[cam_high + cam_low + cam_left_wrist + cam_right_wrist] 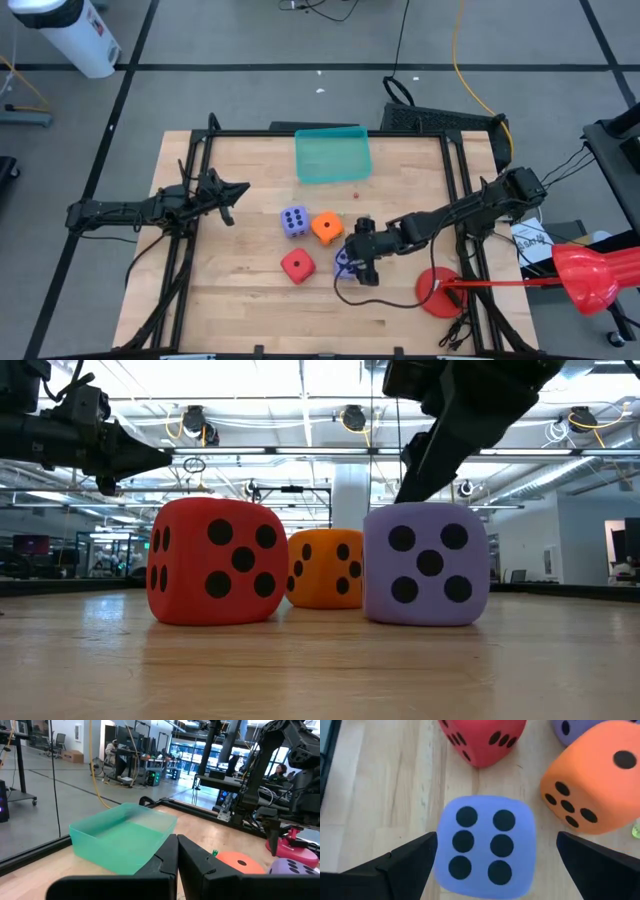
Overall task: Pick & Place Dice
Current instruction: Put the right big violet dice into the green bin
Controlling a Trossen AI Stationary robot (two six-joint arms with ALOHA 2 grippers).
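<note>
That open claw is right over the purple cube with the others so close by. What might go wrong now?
The right gripper hangs over a purple die, jaws wide open on either side. The orange die sits close beside it, so one jaw could nudge it or catch it on the way down. The red die is also near and might get bumped. If the squeeze lands off-centre, the die could slip out before reaching the green tray.

A translucent green tray (333, 155) is set at the middle of the worktop's (250, 290) far edge. A red round disc (437, 292) is seen by the right edge, near the front corner. A white cylindrical bin (72, 34) is stood on the floor beyond the far left corner. People are seated at desks in the room behind.
</note>
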